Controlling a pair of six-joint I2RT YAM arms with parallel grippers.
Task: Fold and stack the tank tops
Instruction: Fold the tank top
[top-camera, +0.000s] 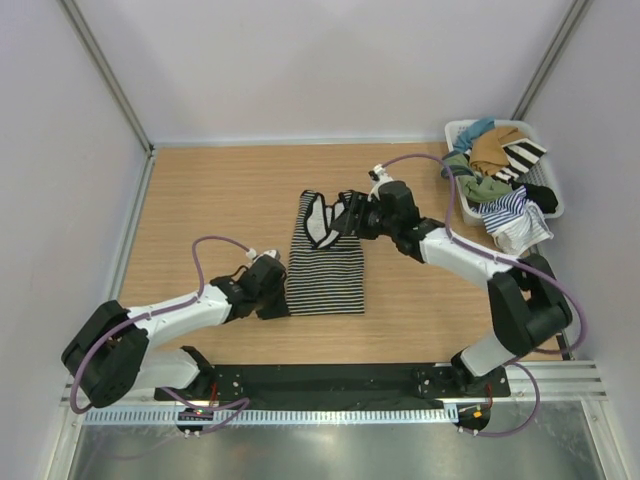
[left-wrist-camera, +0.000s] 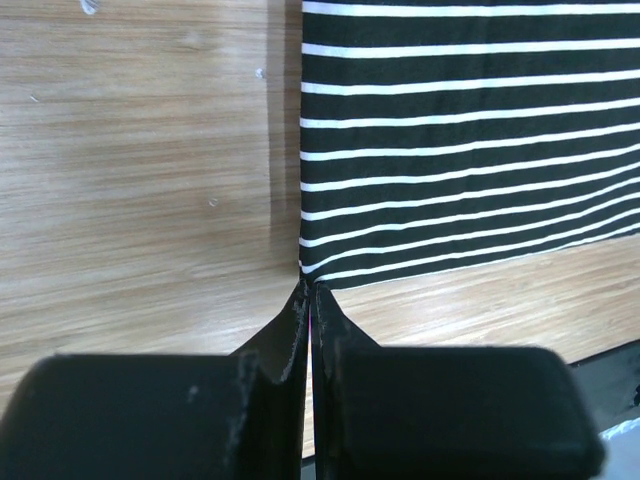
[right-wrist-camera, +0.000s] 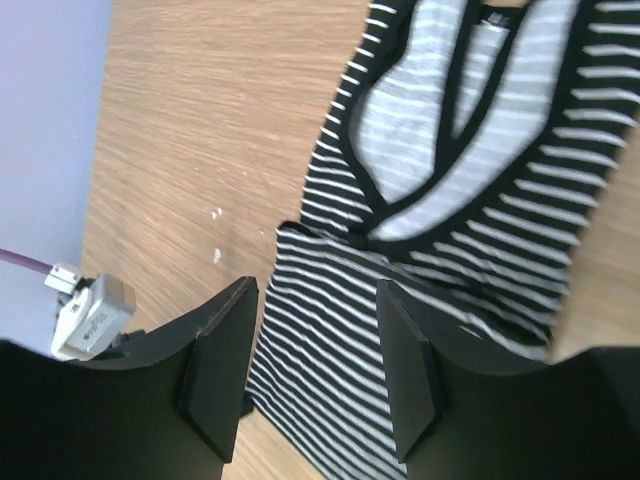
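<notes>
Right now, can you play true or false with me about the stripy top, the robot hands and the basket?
1. The black-and-white tank top lies spread on the table. True.
2. The right gripper is squeezed shut. False: its fingers are apart, over the top's shoulder end.
3. The left gripper is at the neckline. False: it is at a bottom hem corner, with its fingers together.
4. The blue-and-white top is at the basket with other clothes. True.
5. The basket is on the left arm's side. False: it is in the far corner on the right arm's side.
</notes>
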